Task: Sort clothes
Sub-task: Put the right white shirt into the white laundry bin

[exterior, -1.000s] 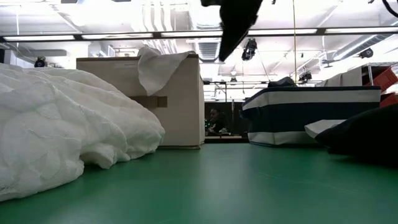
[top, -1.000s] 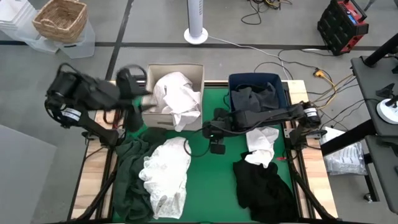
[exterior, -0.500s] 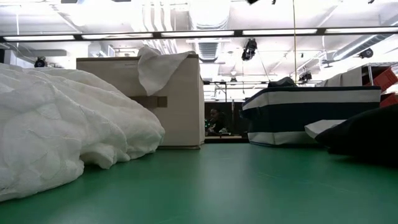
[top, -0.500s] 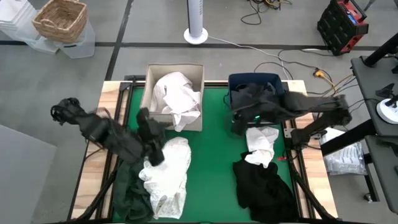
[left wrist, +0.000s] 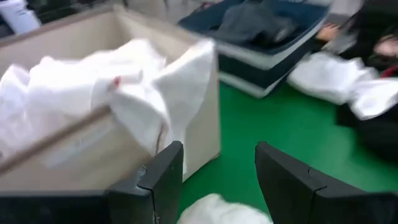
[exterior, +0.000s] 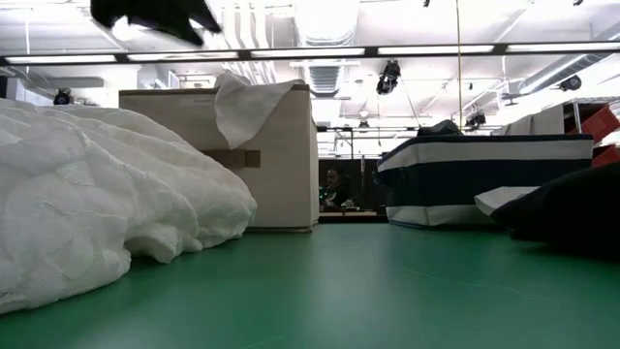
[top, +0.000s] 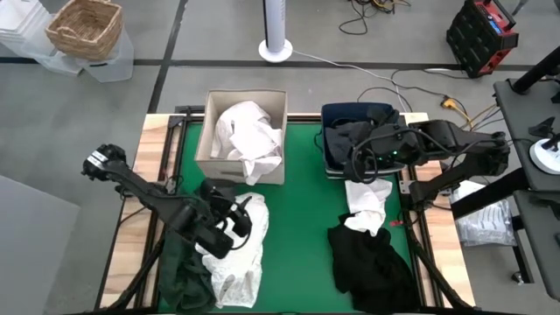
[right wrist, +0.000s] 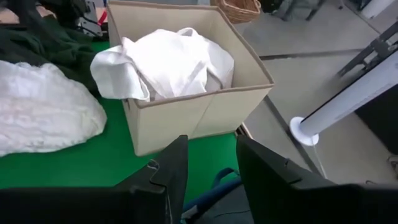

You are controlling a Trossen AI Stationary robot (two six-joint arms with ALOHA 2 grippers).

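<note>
My left gripper (top: 229, 219) hovers open over the crumpled white garment (top: 232, 245) on the green mat's near left, touching nothing; its fingers (left wrist: 163, 174) frame mostly bare mat. A dark green garment (top: 179, 254) lies beside the white one. My right gripper (top: 359, 166) is open and empty above the navy bin's near wall (top: 337, 168). A second white garment (top: 367, 203) and a black one (top: 367, 258) lie on the mat's right. White clothes (top: 249, 140) fill the beige box, one flap hanging over its rim (exterior: 247, 107). Dark clothes (top: 360, 136) lie in the navy bin.
The beige box (right wrist: 186, 106) and navy bin (exterior: 484, 179) stand side by side at the far edge. Bare green mat (top: 297, 236) runs between the two clothing piles. On the floor beyond are a wicker basket (top: 85, 28), a fan's base (top: 277, 48) and cables.
My left arm swung from beside the beige box toward the near edge and came down over the white garment on the left. My right arm moved from the mat's middle toward the right and far edge, over the navy bin. The clothes on the mat lay still.
</note>
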